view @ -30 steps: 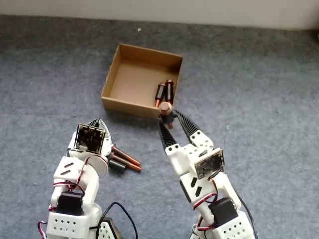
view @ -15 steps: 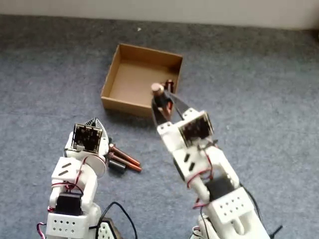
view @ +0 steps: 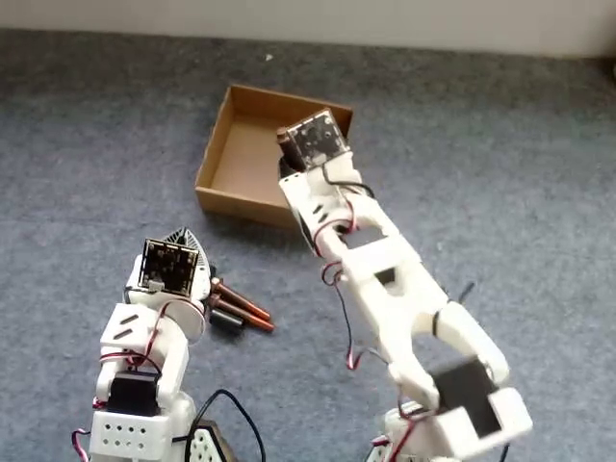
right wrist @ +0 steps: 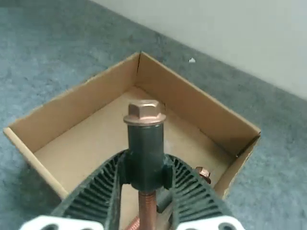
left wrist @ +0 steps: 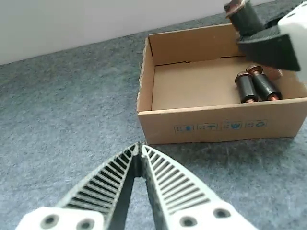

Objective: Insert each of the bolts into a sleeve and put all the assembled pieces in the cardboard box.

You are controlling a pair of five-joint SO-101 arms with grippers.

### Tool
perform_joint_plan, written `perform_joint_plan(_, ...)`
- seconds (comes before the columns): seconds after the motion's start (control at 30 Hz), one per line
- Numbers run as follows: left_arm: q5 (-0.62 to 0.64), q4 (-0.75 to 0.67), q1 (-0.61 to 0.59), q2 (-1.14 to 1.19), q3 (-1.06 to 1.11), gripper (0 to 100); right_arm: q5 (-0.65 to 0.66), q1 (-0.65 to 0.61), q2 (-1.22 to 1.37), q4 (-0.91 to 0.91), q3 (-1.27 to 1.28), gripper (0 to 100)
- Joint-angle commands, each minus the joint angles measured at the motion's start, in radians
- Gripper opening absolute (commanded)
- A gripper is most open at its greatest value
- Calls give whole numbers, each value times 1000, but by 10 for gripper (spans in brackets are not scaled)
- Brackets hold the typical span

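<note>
My right gripper (right wrist: 145, 165) is shut on an assembled piece (right wrist: 145, 139), a black sleeve with a copper bolt through it, held upright above the open cardboard box (right wrist: 192, 91). In the high view the right arm (view: 332, 207) stretches over the box (view: 214, 144). Two assembled pieces (left wrist: 254, 86) lie inside the box against one wall. My left gripper (view: 185, 236) is shut and empty, low over the carpet in front of the box. Beside it lie two loose copper bolts (view: 245, 303) and a black sleeve (view: 226, 322).
Grey carpet surrounds the box on all sides. A pale wall runs along the far edge of the carpet (view: 462, 106). Cables trail from both arm bases near the front edge.
The right arm has swung forward from in front of the box's near wall to above the box, carrying the assembled piece. The left arm has stayed in place.
</note>
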Motion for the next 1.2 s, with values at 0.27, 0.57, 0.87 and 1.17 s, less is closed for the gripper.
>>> perform_joint_plan(0.27, -12, -21, -8, -12, 18, 13, 8, 16, 216, -22, -191, 30)
perform_joint_plan(0.57, -12, -21, -8, -12, 16, 13, 6, 15, 213, 245, -268, 109)
perform_joint_plan(0.87, -11, -21, -33, -12, 2, 13, 8, 12, 186, 377, -303, 109)
perform_joint_plan(1.17, -8, -21, -240, -12, -39, 16, 8, -42, -166, 516, -182, 109)
